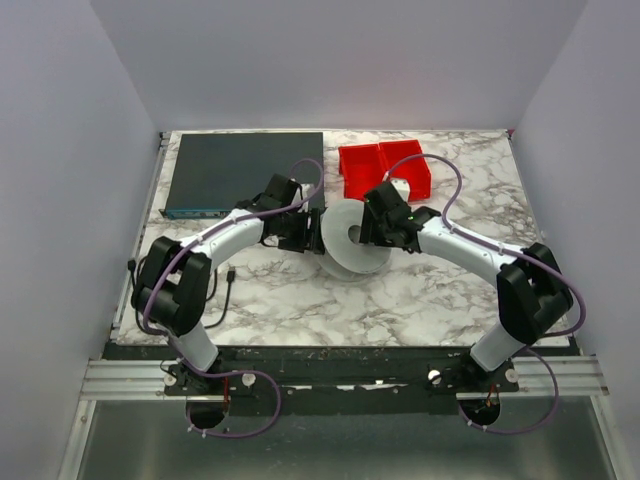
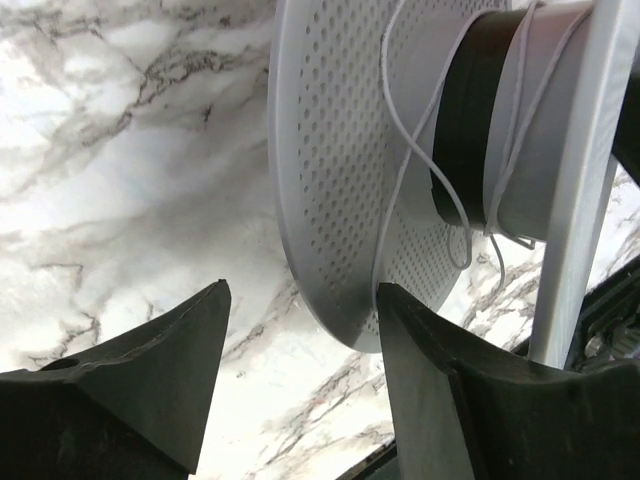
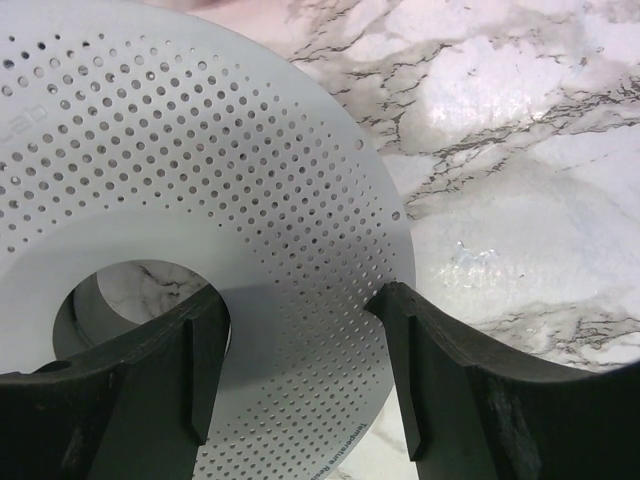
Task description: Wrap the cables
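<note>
A white spool (image 1: 348, 252) with perforated flanges is tilted off the marble table at its middle. The thin white cable (image 2: 519, 92) is wound a few turns round the hub, and loose strands hang across the inner flange face (image 2: 340, 150). My left gripper (image 1: 311, 233) is open just left of the spool. In its wrist view (image 2: 300, 300) one finger stands at the flange's lower rim, where a cable strand runs down behind it. My right gripper (image 1: 373, 232) holds the spool from the right. In its wrist view (image 3: 300, 300) one finger is in the hub hole and the other is at the flange (image 3: 200, 150) rim.
A flat dark grey box (image 1: 245, 172) lies at the back left. Red bins (image 1: 385, 170) stand at the back middle, just behind the right gripper. A black cord (image 1: 226, 284) lies by the left arm's base. Grey walls close in the table.
</note>
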Tool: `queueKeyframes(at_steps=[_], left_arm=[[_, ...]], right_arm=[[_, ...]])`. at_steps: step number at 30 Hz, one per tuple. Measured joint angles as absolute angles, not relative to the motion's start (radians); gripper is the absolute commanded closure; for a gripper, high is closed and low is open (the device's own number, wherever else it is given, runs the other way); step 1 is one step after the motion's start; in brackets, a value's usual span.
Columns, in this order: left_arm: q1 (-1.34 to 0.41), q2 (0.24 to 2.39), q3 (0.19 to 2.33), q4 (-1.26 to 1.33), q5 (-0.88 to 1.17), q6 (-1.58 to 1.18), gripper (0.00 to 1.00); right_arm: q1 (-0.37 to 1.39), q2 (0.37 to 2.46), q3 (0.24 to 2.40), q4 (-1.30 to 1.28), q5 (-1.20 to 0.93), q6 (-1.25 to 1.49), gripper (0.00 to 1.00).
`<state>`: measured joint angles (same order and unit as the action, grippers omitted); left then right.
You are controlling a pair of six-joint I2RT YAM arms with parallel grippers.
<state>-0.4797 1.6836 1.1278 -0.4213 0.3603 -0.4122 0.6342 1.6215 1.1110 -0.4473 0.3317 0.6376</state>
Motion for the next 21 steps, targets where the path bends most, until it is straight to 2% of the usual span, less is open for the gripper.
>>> queueKeyframes(at_steps=[8, 21], left_arm=[[-0.478, 1.637, 1.062, -0.431, 0.406, -0.461, 0.28], [-0.478, 1.549, 1.048, -0.51, 0.339, -0.532, 0.26]], right_arm=[[0.653, 1.628, 1.139, -0.466, 0.344, 0.658, 0.32], [0.699, 1.682, 1.192, -0.465, 0.358, 0.682, 0.32]])
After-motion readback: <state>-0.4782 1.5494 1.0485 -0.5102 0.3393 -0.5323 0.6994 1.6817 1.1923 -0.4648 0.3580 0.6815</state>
